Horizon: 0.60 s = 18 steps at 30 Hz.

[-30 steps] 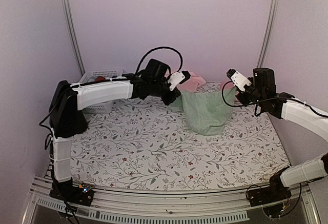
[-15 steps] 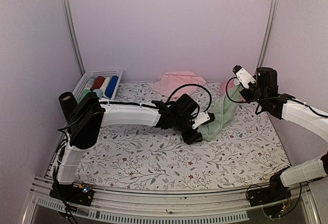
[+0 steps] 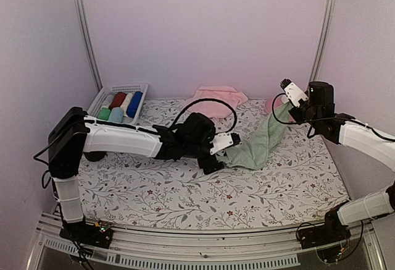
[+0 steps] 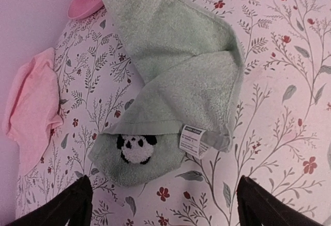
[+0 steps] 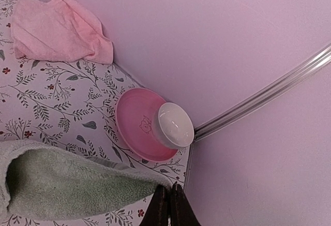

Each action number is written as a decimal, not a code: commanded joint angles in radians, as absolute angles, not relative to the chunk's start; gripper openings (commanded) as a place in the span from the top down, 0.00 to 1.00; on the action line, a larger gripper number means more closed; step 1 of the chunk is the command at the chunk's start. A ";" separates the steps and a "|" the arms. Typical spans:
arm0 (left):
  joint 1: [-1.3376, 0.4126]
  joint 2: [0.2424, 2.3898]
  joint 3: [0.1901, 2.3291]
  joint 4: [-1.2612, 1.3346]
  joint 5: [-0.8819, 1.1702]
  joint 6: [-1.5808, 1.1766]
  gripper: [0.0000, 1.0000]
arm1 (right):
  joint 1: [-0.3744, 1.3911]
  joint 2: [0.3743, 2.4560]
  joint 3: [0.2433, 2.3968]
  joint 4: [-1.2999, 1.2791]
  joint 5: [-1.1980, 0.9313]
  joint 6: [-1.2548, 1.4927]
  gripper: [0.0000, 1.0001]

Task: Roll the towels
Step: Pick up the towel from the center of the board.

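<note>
Progress: early, as we read it. Neither towel is rolled yet.

The mint towel (image 3: 256, 146) is strung out at a slant. One corner is pinched up high in the right end effector (image 5: 168, 195), whose jaws are closed tight on the cloth. The rest runs down and to the left onto the counter (image 3: 185, 196). The low end lies flat on the floral print, just in front of the left end effector (image 3: 226, 149), whose jaws are spread wide w/ nothing between them and no contact w/ the cloth.

The pink towel (image 3: 216, 97) sits crumpled at the back of the counter by the wall, well apart from both arms and untouched.

Left to do, in our view: lay the mint one out flat, roll it, then the same for the pink one. So approx. all of the job remains.

Look of the mint towel: soft terry, pale green. It's folded over itself lengthwise, so it's a narrow band, not a flat sheet. The wrist view shows a panda patch (image 4: 135, 148) at the low corner and a white label (image 4: 191, 139) next to it.

Also there: a basket (image 3: 105, 94) at back left w/ rolled cloths (image 3: 120, 104), and a pink saucer (image 5: 135, 127) w/ a white cup (image 5: 176, 125) in the back right corner.
</note>
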<state>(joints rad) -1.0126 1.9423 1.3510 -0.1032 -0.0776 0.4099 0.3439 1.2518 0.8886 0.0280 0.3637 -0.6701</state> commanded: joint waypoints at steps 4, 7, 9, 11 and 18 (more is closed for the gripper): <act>-1.013 2.059 1.310 0.041 -0.156 0.594 0.03 | 0.339 1.266 0.881 0.048 0.364 -0.655 0.98; -1.019 2.082 1.310 0.075 -0.150 0.595 0.08 | 0.340 1.266 0.880 0.046 0.359 -0.654 0.98; -1.020 2.085 1.295 0.108 -0.126 0.590 0.11 | 0.340 1.267 0.880 0.044 0.358 -0.653 0.98; -1.022 2.086 1.278 0.141 -0.111 0.585 0.17 | 0.339 1.268 0.882 0.043 0.355 -0.652 0.98; -1.042 2.068 1.209 0.297 -0.082 0.565 0.26 | 0.339 1.274 0.883 0.036 0.347 -0.649 0.98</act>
<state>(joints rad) -1.0218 2.0872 1.2526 0.1623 -0.1238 0.5720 0.3439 1.2644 0.8886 0.0265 0.3565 -0.6689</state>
